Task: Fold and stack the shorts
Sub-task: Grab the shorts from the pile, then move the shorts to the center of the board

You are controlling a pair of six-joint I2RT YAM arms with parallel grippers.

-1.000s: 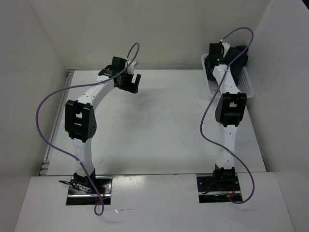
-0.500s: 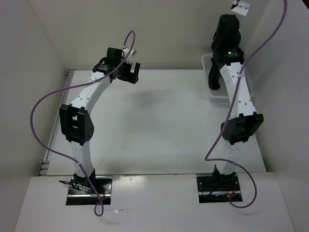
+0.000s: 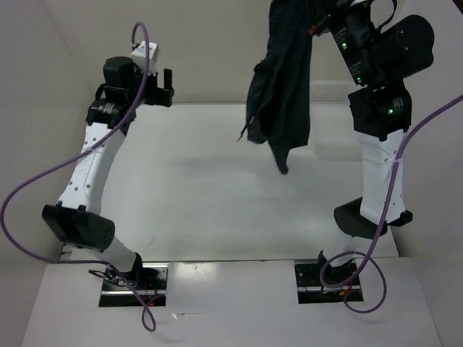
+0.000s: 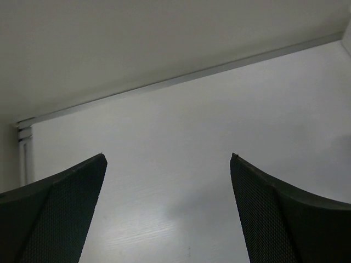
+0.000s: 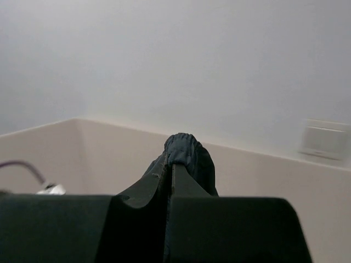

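Observation:
The dark shorts (image 3: 278,94) hang in a long bunch high above the back right of the table (image 3: 202,188), clear of its surface. My right gripper (image 3: 316,13) is raised near the top edge of the top view and is shut on their upper end. In the right wrist view the gripper (image 5: 171,164) has its fingers pressed together, with a gathered dark fold of the shorts (image 5: 187,149) bulging over the tips. My left gripper (image 3: 155,85) is held up at the back left, open and holding nothing. Its fingers (image 4: 66,197) stand wide apart over bare table.
A white lattice basket (image 3: 331,91) sits at the back right, mostly hidden behind the shorts and the right arm. White walls close the table at the back and on both sides. Purple cables loop from both arms.
The right arm has risen from the basket with the shorts, which now hang in the air further left. The left arm has swung left and lifted, still open.

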